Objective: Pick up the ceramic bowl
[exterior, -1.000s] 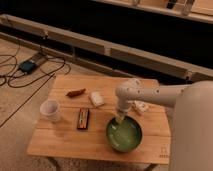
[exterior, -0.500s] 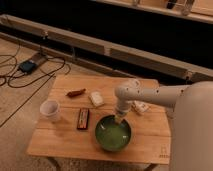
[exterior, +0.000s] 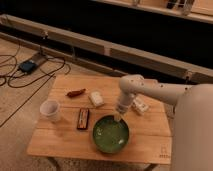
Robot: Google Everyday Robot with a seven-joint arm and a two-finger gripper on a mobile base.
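The ceramic bowl (exterior: 110, 134), round, glossy green with a dark rim, is at the front middle of the wooden table (exterior: 150, 147). My gripper (exterior: 118, 118) reaches down from the white arm (exterior: 150, 90) on the right. It is at the bowl's far rim and shut on it. The fingertips are partly hidden against the rim. I cannot tell whether the bowl rests on the table or hangs just above it.
A white cup (exterior: 50, 109) stands at the table's left. A dark bar (exterior: 83, 118) lies beside the bowl, with a reddish-brown item (exterior: 76, 93) and a white packet (exterior: 96, 99) behind. Another white packet (exterior: 140, 106) lies by the arm. Cables and a box (exterior: 27, 66) lie on the floor.
The bowl has shifted left across the table while my gripper stayed nearly in place at its rim. The other objects have not moved.
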